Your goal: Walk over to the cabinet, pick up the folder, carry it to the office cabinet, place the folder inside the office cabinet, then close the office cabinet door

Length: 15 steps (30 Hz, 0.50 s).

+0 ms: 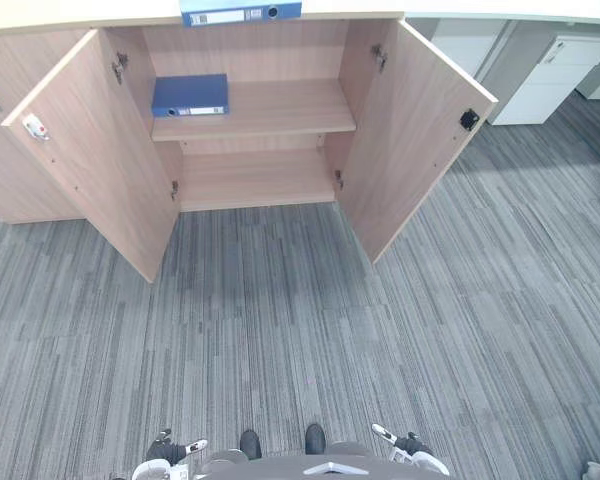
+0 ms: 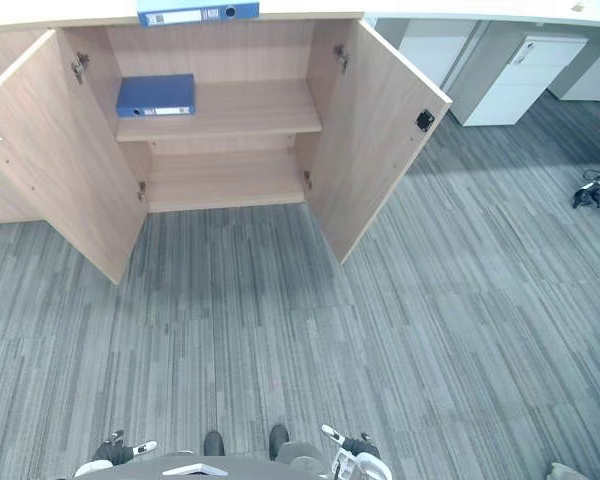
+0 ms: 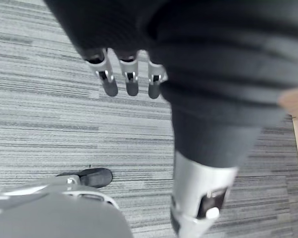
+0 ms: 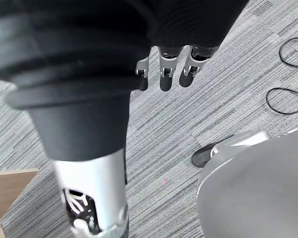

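A wooden office cabinet (image 1: 255, 180) stands ahead with both doors swung open. A blue folder (image 1: 189, 95) lies flat at the left end of its upper shelf (image 1: 280, 108). A second blue folder (image 1: 240, 12) lies on the cabinet's top. The lower shelf is bare. My left hand (image 1: 175, 450) hangs low by my side, well short of the cabinet, with its fingers (image 3: 131, 82) straight and holding nothing. My right hand (image 1: 405, 443) hangs the same way on the other side, its fingers (image 4: 166, 74) relaxed over the carpet.
The left door (image 1: 90, 160) and the right door (image 1: 410, 130) jut out toward me over grey striped carpet. White drawer units (image 1: 545, 75) stand at the back right. A dark object (image 2: 595, 190) sits at the far right edge.
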{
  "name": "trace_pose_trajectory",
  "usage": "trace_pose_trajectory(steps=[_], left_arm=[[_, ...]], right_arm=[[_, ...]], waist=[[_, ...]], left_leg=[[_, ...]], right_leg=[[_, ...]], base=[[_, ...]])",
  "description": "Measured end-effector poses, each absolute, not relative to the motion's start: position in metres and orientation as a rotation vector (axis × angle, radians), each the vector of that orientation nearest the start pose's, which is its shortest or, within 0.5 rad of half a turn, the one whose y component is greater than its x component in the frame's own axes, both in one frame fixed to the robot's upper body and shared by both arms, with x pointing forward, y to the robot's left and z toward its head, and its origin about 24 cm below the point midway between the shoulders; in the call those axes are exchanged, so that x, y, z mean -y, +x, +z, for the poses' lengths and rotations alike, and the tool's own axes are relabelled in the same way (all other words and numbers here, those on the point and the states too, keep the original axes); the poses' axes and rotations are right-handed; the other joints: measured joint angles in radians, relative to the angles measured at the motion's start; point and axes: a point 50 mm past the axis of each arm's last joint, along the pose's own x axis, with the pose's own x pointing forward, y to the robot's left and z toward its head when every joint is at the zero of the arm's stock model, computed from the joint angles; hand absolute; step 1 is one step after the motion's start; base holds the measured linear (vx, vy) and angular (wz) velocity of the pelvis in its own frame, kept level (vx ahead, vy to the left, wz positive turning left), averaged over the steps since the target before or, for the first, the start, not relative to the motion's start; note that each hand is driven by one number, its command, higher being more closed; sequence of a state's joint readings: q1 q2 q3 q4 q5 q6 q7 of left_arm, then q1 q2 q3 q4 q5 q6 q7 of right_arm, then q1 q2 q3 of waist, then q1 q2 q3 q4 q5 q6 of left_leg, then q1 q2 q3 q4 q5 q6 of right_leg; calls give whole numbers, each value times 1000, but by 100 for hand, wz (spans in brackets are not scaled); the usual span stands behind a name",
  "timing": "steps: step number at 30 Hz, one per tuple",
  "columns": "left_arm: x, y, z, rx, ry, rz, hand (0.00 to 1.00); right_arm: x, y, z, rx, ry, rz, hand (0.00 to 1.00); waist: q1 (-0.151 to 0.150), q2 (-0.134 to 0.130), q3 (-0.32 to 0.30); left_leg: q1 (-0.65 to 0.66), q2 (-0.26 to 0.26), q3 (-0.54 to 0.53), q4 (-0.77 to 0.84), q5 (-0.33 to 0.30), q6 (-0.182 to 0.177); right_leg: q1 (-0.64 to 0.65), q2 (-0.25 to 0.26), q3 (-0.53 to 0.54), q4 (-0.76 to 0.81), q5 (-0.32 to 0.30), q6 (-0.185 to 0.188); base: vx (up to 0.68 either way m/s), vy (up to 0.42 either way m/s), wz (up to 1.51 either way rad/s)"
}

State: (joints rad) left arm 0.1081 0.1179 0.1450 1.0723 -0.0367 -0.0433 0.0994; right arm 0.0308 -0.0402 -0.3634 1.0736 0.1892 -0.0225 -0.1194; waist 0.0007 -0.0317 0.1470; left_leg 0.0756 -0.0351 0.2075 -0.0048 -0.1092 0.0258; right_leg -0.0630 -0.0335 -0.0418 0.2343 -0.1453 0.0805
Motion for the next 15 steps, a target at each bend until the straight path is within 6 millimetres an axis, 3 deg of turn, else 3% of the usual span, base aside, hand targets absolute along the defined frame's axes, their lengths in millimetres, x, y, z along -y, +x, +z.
trace_pose_trajectory(steps=[3, 4, 6, 8, 10, 12, 13, 14, 15], left_arm=[[-217, 85, -160, -1107, 48, 321, 0], [-216, 88, -160, -1100, 46, 316, 0], [-217, 95, -158, -1080, 43, 321, 0], [-217, 97, -158, -1075, 35, 329, 0], [-214, 99, -158, -1071, 29, 324, 0], [-211, 100, -158, -1072, 24, 320, 0], [-211, 102, -158, -1066, 21, 317, 0], [-203, 103, -159, -1061, -17, 328, 0], [-198, 103, -159, -1057, -40, 334, 0]], right_arm=[[210, 111, -155, -1001, 275, -564, 0], [211, 115, -153, -977, 276, -565, 0], [207, 120, -151, -953, 285, -556, 0], [206, 122, -150, -944, 290, -554, 0], [208, 130, -147, -922, 290, -549, 0], [209, 134, -146, -910, 286, -546, 0], [212, 129, -147, -923, 281, -557, 0], [216, 125, -148, -929, 281, -577, 0], [220, 126, -147, -925, 269, -575, 0]], waist=[[-1, 8, 21], [-6, 21, 32], [1, 9, 37], [-4, 10, 38], [-17, 27, 44], [-37, 35, 48], [-45, 27, 47], [-47, 28, 50], [-44, 50, 56]], left_leg=[[36, 1, 15, 39, -26, 2], [60, 4, 9, 48, -47, 25], [88, 10, -4, 55, -85, 28], [107, 29, -19, 53, -111, 21], [127, 78, -23, 45, -141, -2], [140, 102, -39, 24, -149, -19], [165, 101, -53, 21, -162, -43], [200, 118, -67, 41, -180, -73], [197, 135, -67, 78, -182, -82]], right_leg=[[-110, -21, -10, 325, -16, 16], [-175, -35, -33, 470, -25, 1], [-231, -52, -63, 569, -100, -7], [-274, -52, -100, 547, -147, -12], [-332, -15, -151, 383, -126, -37], [-348, 15, -156, 225, -54, -48], [-343, 14, -131, 148, 4, -60], [-318, 7, -142, 175, 91, -87], [-307, 13, -156, 190, 77, -99]], base=[[164, 69, 11], [184, 38, 23], [228, 10, 16], [333, -70, 14], [348, -118, 4], [289, -108, 33], [507, -208, 67], [614, -282, 58], [519, -255, 43]])
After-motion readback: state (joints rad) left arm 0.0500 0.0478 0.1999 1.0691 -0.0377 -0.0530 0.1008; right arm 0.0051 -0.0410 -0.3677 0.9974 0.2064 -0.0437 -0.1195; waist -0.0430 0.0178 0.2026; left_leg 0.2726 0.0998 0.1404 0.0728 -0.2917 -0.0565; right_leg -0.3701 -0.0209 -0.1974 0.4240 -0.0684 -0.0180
